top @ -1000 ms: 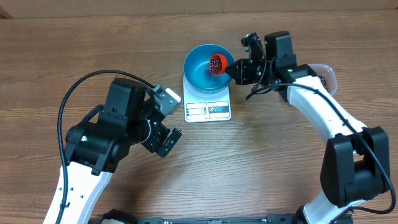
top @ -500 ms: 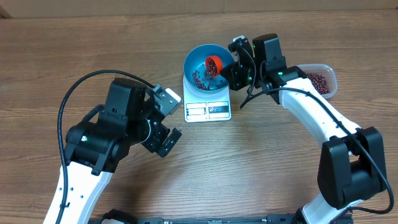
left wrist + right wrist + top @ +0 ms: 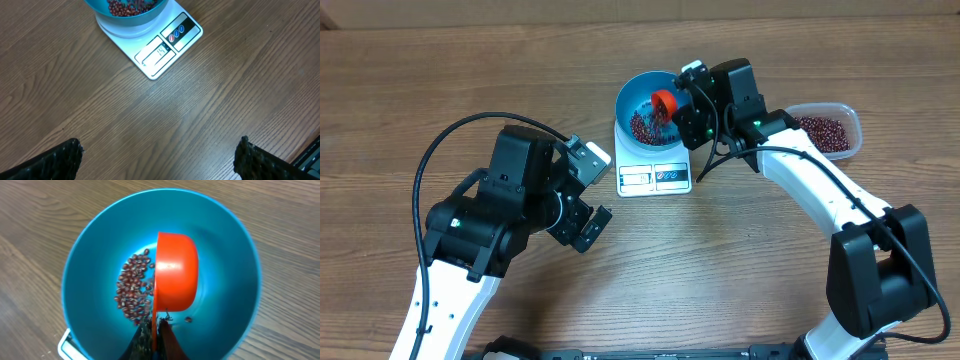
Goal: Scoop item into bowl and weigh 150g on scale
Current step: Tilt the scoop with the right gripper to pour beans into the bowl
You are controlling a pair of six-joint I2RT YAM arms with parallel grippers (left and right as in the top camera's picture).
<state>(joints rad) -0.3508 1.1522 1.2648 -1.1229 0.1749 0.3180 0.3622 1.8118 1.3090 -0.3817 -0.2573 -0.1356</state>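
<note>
The blue bowl (image 3: 630, 92) stands on the white scale (image 3: 654, 177). A patch of red-brown beans (image 3: 642, 126) lies on its bottom. My right gripper (image 3: 682, 112) is shut on the handle of an orange scoop (image 3: 664, 101), held tipped on its side over the bowl. In the right wrist view the scoop (image 3: 176, 272) hangs above the bowl (image 3: 100, 240), with beans (image 3: 132, 287) heaped left of it and my right gripper (image 3: 156, 327) pinching the thin handle. My left gripper (image 3: 590, 228) hangs open over bare wood, left of and nearer than the scale (image 3: 167, 47).
A clear plastic tub (image 3: 855, 128) with more beans (image 3: 820, 131) sits to the right of the scale, behind my right forearm. A black cable loops from the left arm across the table's left side.
My right gripper has moved left over the bowl and turned the scoop over. Beans have dropped from it into the bowl. The left arm has not moved.
</note>
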